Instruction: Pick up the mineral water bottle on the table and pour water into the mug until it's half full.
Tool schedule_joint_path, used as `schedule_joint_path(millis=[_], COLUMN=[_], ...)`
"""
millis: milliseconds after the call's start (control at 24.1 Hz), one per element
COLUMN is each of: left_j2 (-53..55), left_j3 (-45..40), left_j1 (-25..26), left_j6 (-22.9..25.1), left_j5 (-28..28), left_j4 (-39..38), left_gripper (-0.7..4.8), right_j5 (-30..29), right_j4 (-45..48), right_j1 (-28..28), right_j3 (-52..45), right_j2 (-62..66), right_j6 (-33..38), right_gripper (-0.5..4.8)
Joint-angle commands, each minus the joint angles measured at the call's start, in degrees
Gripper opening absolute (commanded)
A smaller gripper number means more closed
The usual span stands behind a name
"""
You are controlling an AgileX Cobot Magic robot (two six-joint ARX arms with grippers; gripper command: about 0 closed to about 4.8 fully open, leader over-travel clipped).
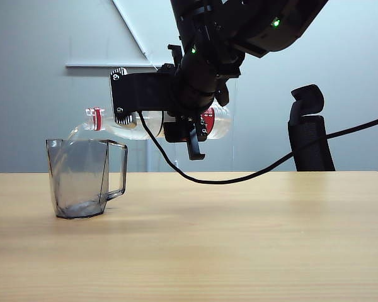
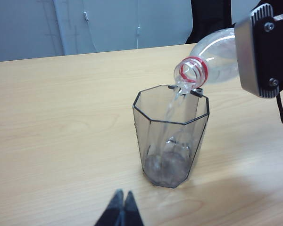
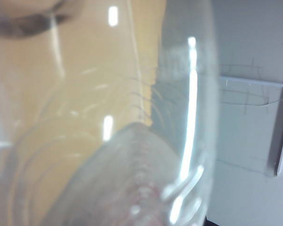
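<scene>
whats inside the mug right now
A thin stream of water falls from the mineral water bottle, held tipped over the rim by the right gripper, into the mug. A shallow pool covers the bottom. The exact level is hard to read.

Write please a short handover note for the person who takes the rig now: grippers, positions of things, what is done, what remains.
Right gripper: shut on the mineral water bottle, held about level, mouth over the mug.
Left gripper: shut, empty, low over the table near the mug.
Done: bottle lifted and tipped; water is streaming in.
Left: only the mug's bottom is covered; pour to half, then tip the bottle back upright.
</scene>
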Motion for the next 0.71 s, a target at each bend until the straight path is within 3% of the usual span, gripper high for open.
schedule_joint_path(millis=[42,706], left_j2=[0.11,0.11], left_j3=[0.13,0.13], left_j1=[-0.04,-0.04], left_j6=[-0.17,-0.17], left_j5=[0.09,0.09], left_j4=[0.76,0.76], left_gripper=[-0.02,-0.02], right_j5=[1.16,1.6], right_j4=[3.21,3.23], right_j1=[0.07,0.09], right_j3=[0.7,0.7], right_j2=[-0.92,-0.92], right_j6=[-0.02,-1.25], right_gripper=[2.28,2.28])
